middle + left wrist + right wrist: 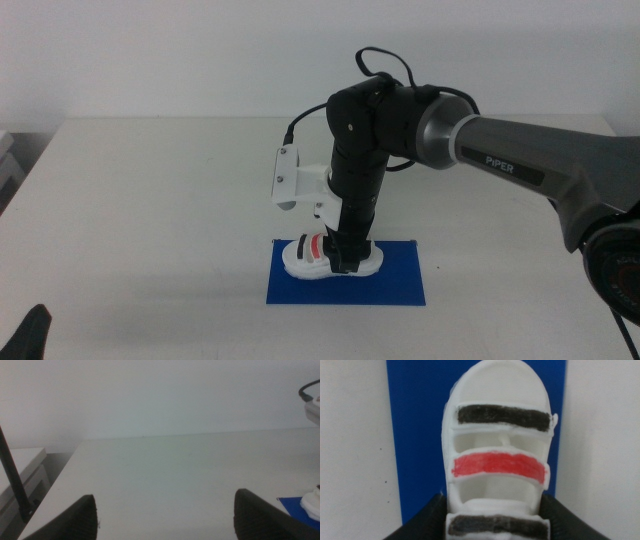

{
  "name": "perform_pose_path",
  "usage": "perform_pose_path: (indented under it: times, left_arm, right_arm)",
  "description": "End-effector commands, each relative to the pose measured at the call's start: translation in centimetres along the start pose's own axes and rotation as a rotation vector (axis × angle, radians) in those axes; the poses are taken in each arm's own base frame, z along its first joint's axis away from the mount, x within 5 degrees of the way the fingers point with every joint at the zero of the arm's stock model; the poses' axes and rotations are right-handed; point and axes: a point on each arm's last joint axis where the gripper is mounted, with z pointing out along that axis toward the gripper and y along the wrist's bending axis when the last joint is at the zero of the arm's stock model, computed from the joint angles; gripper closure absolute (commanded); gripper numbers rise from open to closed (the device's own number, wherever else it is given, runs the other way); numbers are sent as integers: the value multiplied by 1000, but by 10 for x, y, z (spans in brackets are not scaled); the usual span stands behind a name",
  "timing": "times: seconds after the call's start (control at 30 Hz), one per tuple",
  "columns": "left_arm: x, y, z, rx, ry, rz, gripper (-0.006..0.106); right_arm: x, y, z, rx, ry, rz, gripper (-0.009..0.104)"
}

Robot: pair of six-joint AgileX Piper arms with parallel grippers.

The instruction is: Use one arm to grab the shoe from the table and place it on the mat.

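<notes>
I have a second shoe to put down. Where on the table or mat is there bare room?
The mat is bare on its right quarter. The table is bare left of the mat. It is crowded at the mat's middle, where the right claw grips the shoe. The left claw waits at the near-left corner.

White table with one blue mat

We see a wide white table (150,210) that carries everything. Directly on it, toward its near edge, lies a thin dark blue mat (400,280), flat and rectangular. The white shoe (310,258) is over the mat's middle.
</notes>
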Motion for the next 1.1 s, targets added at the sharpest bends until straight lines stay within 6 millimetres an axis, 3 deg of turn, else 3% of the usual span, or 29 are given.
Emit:
perform_pose_path:
  times: [0.0,0.37,0.4,0.53,0.63,0.83,1.07]
  left_arm:
    - [-6,0,-1,-1,-89,-14,7]
    - [-6,0,-1,-1,-89,-14,7]
    - [-6,0,-1,-1,-89,-14,7]
    - [-6,0,-1,-1,-89,-14,7]
    - [-6,0,-1,-1,-89,-14,7]
    - [-6,0,-1,-1,-89,-14,7]
    - [-6,0,-1,-1,-89,-14,7]
  right_arm:
    - [-5,-3,-32,68,-61,-15,99]
    - [-2,-1,-23,34,-25,-17,95]
    - [-3,-2,-24,41,-34,-17,42]
    - [1,-5,-39,69,-59,-2,29]
    - [10,-8,-71,116,-105,69,25]
    - [57,-8,-134,246,-203,338,25]
    - [145,36,-176,443,-387,561,26]
